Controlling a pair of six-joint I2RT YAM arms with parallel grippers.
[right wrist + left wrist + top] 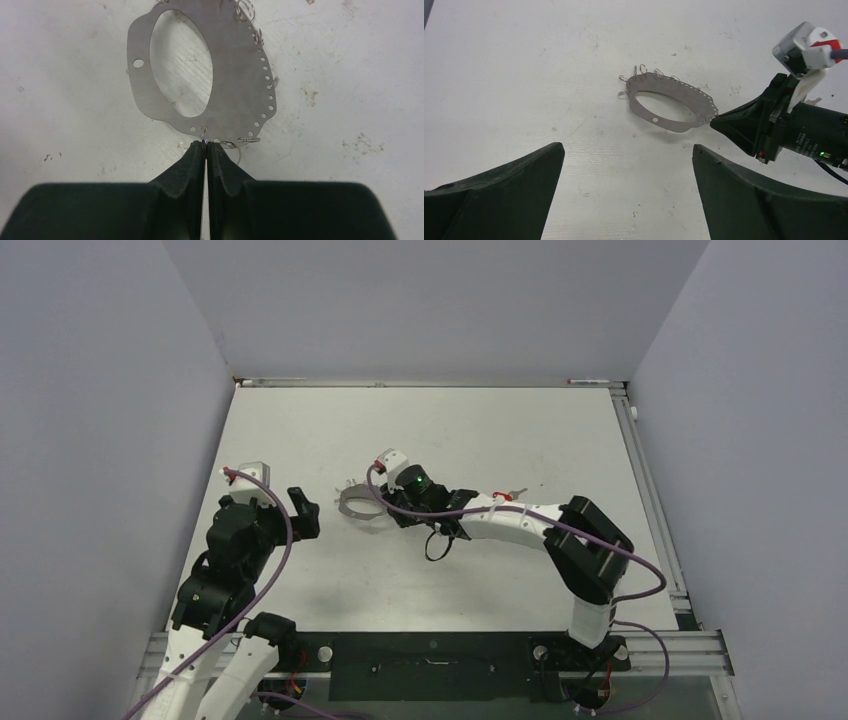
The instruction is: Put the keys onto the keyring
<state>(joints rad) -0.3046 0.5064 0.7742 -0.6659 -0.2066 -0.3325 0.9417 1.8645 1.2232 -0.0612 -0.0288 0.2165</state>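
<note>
The keyring is a flat silvery hoop with an oval hole, small holes along its rim and several wire loops. It also shows in the left wrist view and the right wrist view. My right gripper is shut on a small loop at the ring's near rim; in the left wrist view the ring tilts up there above its shadow. My left gripper is open and empty, left of the ring. A tiny silvery thing, perhaps the key, lies behind the right forearm.
Purple cables with red plugs run along both arms. A black cable loop hangs under the right wrist. The table's raised metal edges run along the back and right; grey walls enclose three sides.
</note>
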